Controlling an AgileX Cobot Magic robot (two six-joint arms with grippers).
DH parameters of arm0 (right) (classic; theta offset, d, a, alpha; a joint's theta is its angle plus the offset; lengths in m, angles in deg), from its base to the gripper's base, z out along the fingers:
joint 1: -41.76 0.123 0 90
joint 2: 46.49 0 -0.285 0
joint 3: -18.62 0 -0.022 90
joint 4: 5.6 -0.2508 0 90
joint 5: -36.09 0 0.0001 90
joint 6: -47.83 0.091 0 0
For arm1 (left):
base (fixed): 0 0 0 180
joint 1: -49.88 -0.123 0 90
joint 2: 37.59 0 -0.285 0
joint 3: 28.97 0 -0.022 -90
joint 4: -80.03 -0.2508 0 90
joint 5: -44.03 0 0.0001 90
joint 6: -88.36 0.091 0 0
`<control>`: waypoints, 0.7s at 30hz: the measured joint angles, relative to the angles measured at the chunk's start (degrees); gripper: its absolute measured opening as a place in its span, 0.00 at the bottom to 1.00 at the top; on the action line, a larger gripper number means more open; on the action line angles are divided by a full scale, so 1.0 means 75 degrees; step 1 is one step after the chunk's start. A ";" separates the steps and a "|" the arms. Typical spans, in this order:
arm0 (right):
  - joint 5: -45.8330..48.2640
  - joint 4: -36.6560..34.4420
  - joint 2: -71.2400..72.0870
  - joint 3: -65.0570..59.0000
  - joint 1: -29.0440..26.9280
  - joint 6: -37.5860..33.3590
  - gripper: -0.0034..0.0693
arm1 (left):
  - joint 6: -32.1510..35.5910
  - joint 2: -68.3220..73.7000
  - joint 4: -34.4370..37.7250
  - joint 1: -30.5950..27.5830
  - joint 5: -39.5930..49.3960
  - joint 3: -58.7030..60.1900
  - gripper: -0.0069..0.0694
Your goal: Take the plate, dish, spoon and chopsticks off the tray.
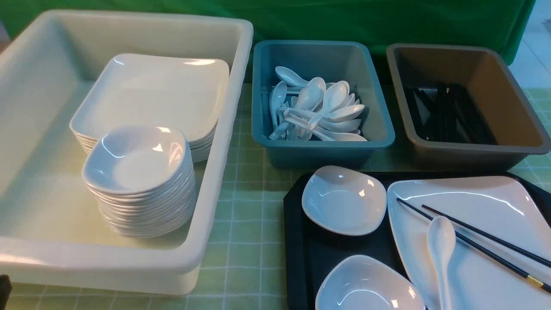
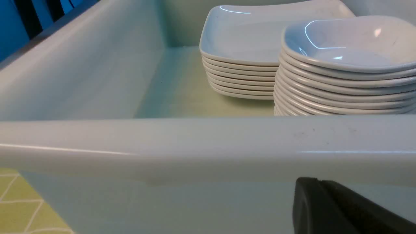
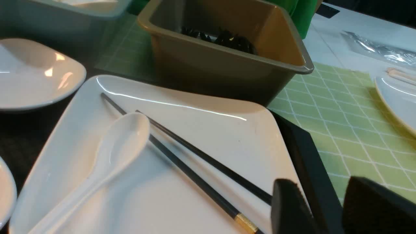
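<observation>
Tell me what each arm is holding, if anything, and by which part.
Nothing. The right fingers are open and empty beside the chopsticks; nothing shows at the left fingers either.

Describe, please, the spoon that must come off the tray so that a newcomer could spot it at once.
Find the black tray at the near right of the table, then the large white plate on it. The spoon lies on that plate, alone beside the black chopsticks, unlike the spoons heaped in the blue tub.
</observation>
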 joint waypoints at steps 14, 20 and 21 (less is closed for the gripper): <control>0.0000 0.0000 0.0000 0.0000 0.0000 0.0000 0.38 | 0.0000 0.0000 0.0000 0.0000 0.0000 0.0000 0.09; 0.0000 0.0000 0.0000 0.0000 0.0000 0.0000 0.38 | -0.0070 0.0000 -0.0124 0.0000 -0.0237 0.0000 0.09; 0.0000 0.0000 0.0000 0.0000 0.0000 0.0000 0.38 | -0.0174 0.0000 0.0103 0.0000 -0.0465 0.0000 0.09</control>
